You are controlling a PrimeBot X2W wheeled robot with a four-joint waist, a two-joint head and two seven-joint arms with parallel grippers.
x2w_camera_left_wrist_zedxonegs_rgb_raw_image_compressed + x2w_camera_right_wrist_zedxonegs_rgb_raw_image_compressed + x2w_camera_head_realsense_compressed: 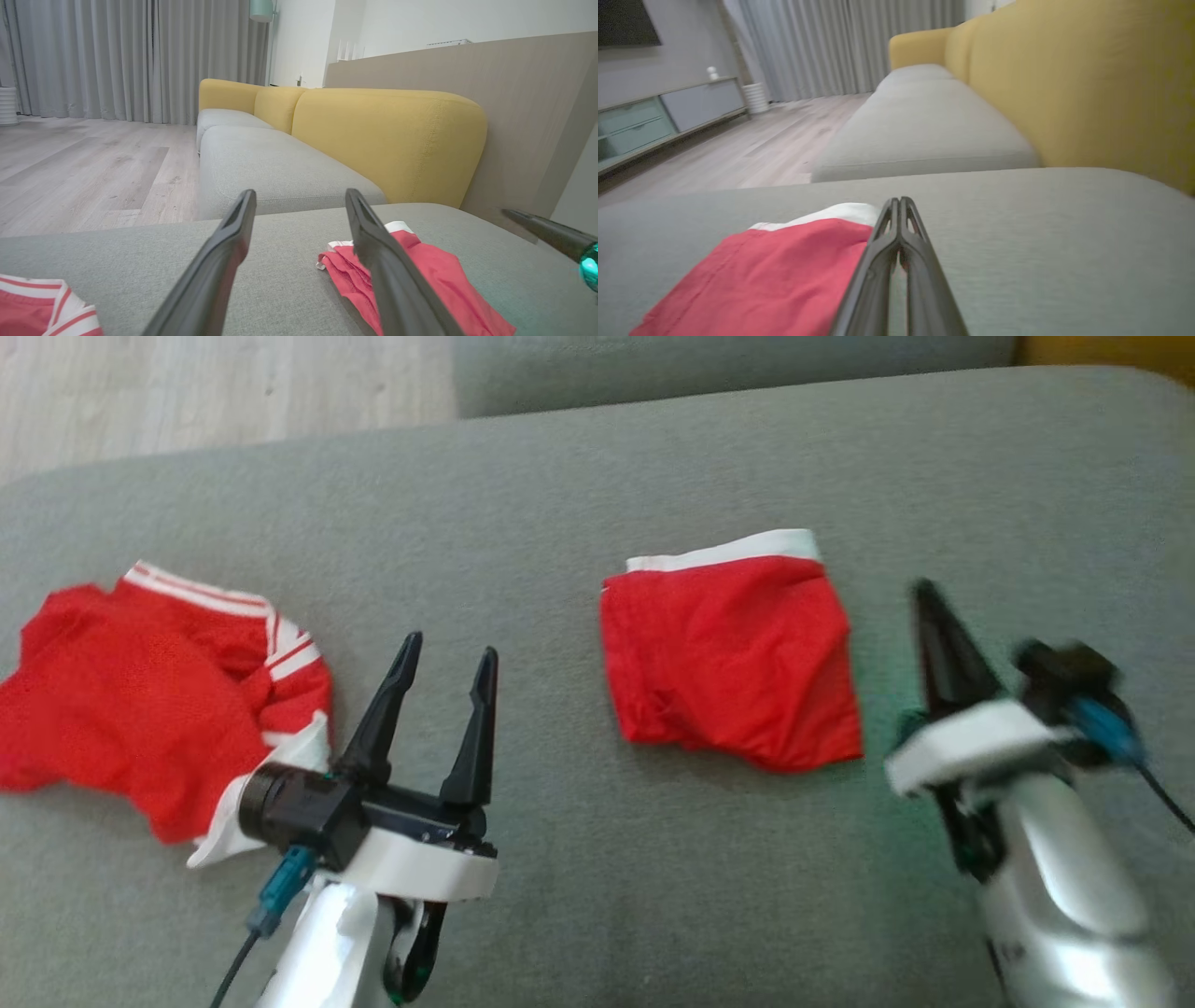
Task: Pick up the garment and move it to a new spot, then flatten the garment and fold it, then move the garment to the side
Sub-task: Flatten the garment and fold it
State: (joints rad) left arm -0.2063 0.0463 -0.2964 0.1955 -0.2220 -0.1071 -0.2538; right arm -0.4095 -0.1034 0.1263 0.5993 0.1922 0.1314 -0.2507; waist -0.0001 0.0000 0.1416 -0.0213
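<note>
Red shorts (728,653) with a white waistband lie folded flat on the grey sofa cushion (560,485), near its middle. A red jersey (140,700) with white stripes lies crumpled at the left. My left gripper (449,648) hovers open and empty between the two garments, close beside the jersey's hem. In the left wrist view its right finger partly covers the shorts (420,270), with the jersey (37,308) at the lower left. My right gripper (924,593), blurred, is shut on nothing just right of the shorts. Its closed tips (899,201) sit beside the shorts (775,275).
The yellow backrest (387,140) rises along the cushion's right side. A second grey cushion (275,168) lies beyond the far edge, with the wooden floor (93,163) to its left. A low cabinet (658,116) stands across the room.
</note>
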